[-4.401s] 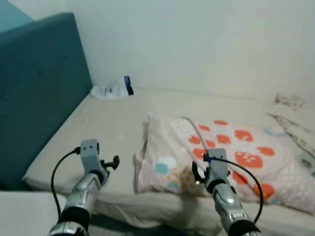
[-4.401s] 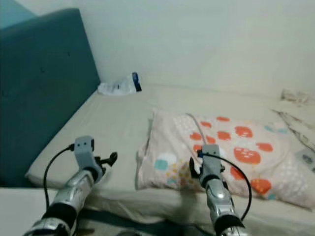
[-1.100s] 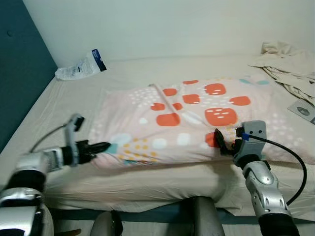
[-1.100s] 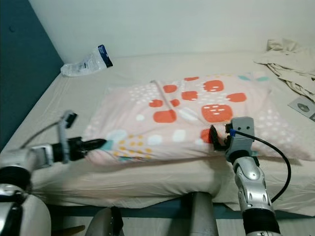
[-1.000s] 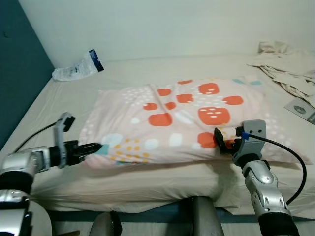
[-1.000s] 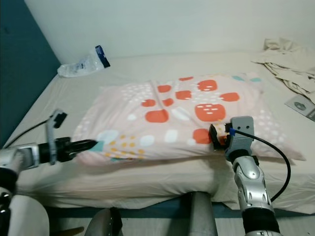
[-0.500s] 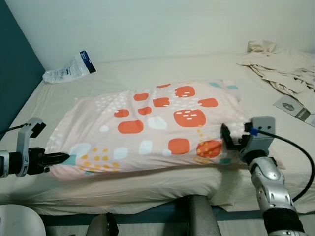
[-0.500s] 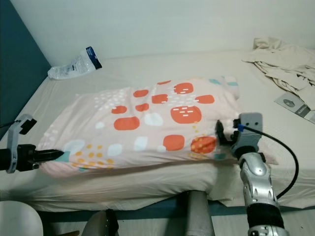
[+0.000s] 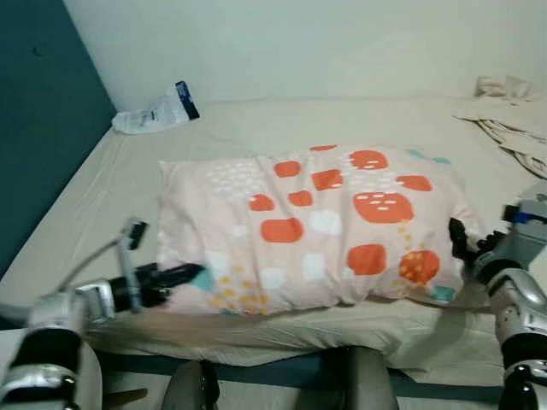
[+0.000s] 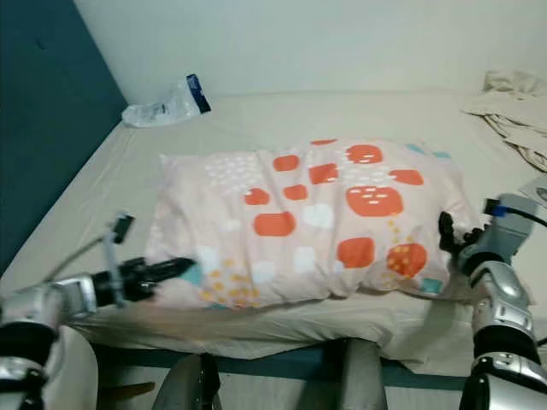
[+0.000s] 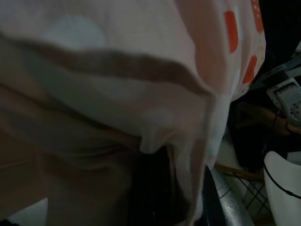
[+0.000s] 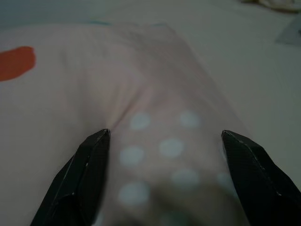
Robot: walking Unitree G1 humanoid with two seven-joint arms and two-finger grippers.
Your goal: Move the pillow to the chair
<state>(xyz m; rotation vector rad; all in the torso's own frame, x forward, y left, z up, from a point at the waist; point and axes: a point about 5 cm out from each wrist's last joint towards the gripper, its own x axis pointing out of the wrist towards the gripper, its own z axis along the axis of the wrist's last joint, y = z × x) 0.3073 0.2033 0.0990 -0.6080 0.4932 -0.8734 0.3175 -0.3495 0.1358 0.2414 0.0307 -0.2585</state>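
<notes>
Right wrist view: right gripper [image 12: 164, 141] jaws spread wide, both black fingers [image 12: 84, 174] pressed against the pillow's [image 9: 325, 222] dotted end.
Left gripper [image 9: 175, 275]: at the pillow's opposite near corner; its jaws are closed on the cloth.
Change: against half a second ago, the pillow has bunched shorter and plumper between the arms, probably squeezed for a lift.
Pillow place: on the bed [image 9: 256, 128], at the mattress's near edge.
Beyond: plastic packet [image 9: 158, 111] by the wall.
</notes>
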